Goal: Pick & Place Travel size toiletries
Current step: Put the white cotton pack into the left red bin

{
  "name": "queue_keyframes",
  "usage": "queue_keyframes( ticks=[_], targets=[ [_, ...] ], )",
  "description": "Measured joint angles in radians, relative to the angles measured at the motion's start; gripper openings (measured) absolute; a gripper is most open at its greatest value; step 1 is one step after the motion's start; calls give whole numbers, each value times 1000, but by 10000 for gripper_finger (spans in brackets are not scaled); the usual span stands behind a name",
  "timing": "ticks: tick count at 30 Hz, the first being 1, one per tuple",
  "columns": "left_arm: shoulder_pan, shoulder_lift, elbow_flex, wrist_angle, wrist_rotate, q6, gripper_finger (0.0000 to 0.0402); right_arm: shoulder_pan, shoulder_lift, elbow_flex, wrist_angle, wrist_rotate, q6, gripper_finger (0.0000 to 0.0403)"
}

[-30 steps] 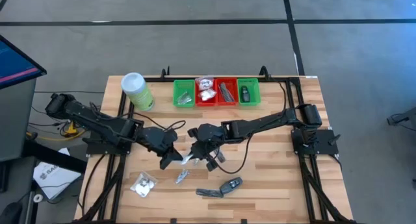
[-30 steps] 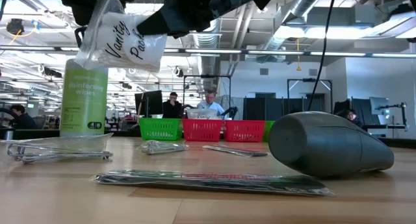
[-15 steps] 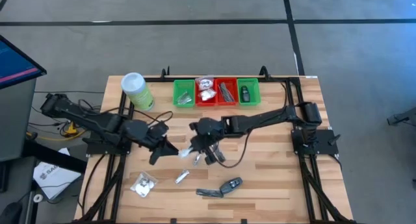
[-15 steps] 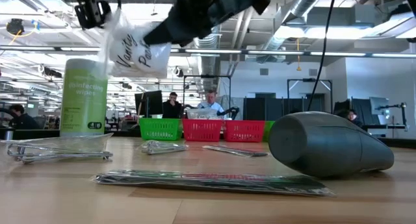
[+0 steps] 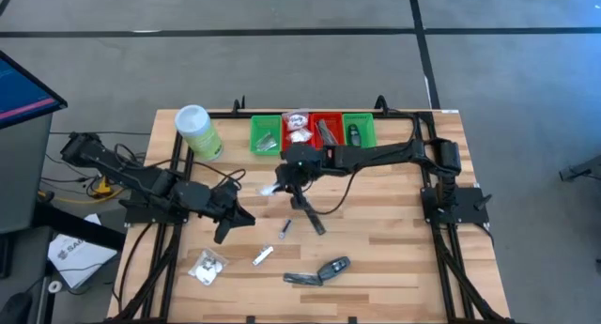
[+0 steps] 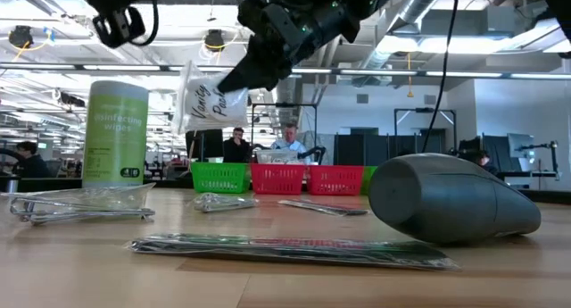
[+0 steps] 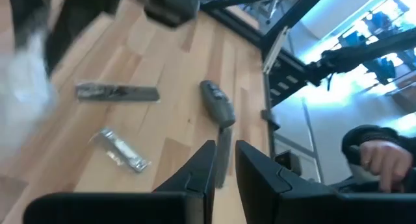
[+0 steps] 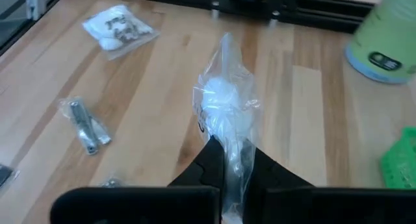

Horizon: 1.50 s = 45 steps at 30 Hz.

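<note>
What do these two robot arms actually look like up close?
Both arms are dark, nearly black, built of slim jointed links on black frames bolted to the table. Loose black cables trail beside them. The left hand and right hand each end in two flat, dark, tapered fingers. No markings are legible.

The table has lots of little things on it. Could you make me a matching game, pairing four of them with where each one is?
Things:
1. clear vanity packet
2. green canister
3. white puffy packet
4. dark grey oblong piece

Places:
A. standing at the table's far left corner
B. lying near the front edge, right of the middle
C. pinched in the right gripper, off the table
D. lying near the front edge, on the left

Pairs: 1-C, 2-A, 3-D, 4-B
</note>
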Motion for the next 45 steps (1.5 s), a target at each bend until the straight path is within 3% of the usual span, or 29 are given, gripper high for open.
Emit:
queue_keyframes(
  ticks=[15, 22, 45],
  targets=[
    [0, 0, -149, 165, -41, -5, 49, -150, -13, 0, -54, -2, 75, 9],
    [0, 0, -205, 243, -106, -5, 50, -237, -14, 0, -52, 0, 113, 9],
    [0, 0, -280, 366, -155, 38, 44, -476, -13, 0, -39, -15, 120, 9]
  ],
)
